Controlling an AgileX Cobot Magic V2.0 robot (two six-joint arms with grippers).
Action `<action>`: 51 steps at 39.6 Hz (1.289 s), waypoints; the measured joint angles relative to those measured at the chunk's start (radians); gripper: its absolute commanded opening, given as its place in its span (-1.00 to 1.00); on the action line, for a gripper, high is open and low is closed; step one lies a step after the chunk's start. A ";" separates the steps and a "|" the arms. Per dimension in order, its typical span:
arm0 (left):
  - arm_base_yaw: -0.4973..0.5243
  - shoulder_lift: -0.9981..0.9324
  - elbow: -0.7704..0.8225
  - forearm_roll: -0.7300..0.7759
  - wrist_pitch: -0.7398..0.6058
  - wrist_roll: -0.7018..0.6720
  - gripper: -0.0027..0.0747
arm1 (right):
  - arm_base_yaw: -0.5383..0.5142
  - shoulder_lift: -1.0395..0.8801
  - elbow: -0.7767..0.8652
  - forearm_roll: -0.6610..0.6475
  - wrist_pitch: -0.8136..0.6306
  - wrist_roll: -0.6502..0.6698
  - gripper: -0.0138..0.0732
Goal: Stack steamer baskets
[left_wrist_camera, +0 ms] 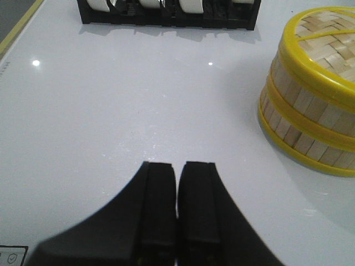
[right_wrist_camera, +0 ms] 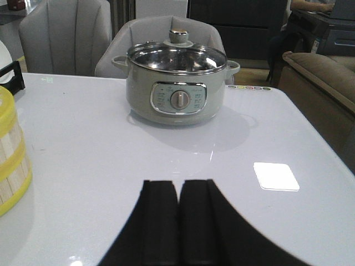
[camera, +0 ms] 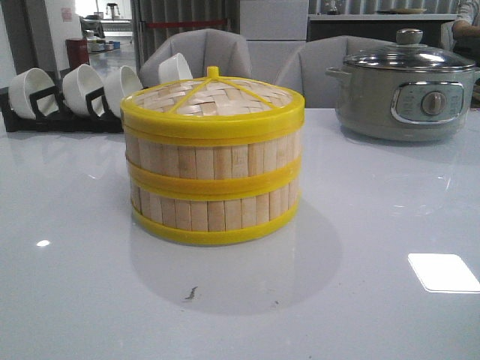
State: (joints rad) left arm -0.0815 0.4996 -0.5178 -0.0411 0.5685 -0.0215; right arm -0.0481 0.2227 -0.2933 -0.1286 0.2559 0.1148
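Two steamer baskets (camera: 214,187) stand stacked in the middle of the white table, one tier on the other, with the woven yellow-rimmed lid (camera: 212,99) on top. The stack also shows in the left wrist view (left_wrist_camera: 310,94) and at the edge of the right wrist view (right_wrist_camera: 11,158). My left gripper (left_wrist_camera: 177,166) is shut and empty, over bare table to the left of the stack. My right gripper (right_wrist_camera: 178,185) is shut and empty, over bare table to the right of the stack. Neither gripper shows in the front view.
A grey electric pot with a glass lid (camera: 405,86) stands at the back right, also in the right wrist view (right_wrist_camera: 175,83). A black rack of white bowls (camera: 75,94) stands at the back left. Grey chairs stand behind the table.
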 measured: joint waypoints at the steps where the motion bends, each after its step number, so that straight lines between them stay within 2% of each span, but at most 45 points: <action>1: 0.000 0.000 0.000 0.000 0.000 0.000 -0.71 | 0.000 0.000 0.000 0.000 0.000 0.000 -0.53; 12: 0.000 -0.044 0.000 0.000 -0.088 0.000 -0.71 | 0.000 0.000 0.000 0.000 0.000 0.000 -0.53; 16: 0.000 -0.104 0.030 -0.002 -0.173 0.000 -0.71 | 0.000 0.000 0.000 0.000 0.000 0.000 -0.53; 31: 0.000 -0.368 0.366 -0.002 -0.499 0.000 -0.71 | 0.000 0.000 0.000 0.000 0.000 0.000 -0.53; 41: 0.000 -0.488 0.515 -0.002 -0.547 0.000 -0.71 | 0.000 0.000 0.000 0.000 0.000 0.000 -0.53; 51: 0.000 -0.504 0.523 -0.002 -0.558 0.000 -0.71 | 0.000 0.000 0.000 0.000 -0.001 0.000 -0.53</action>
State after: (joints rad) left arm -0.0810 -0.0040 0.0056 -0.0429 0.0107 -0.0215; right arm -0.0481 0.2227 -0.2933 -0.1286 0.2552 0.1148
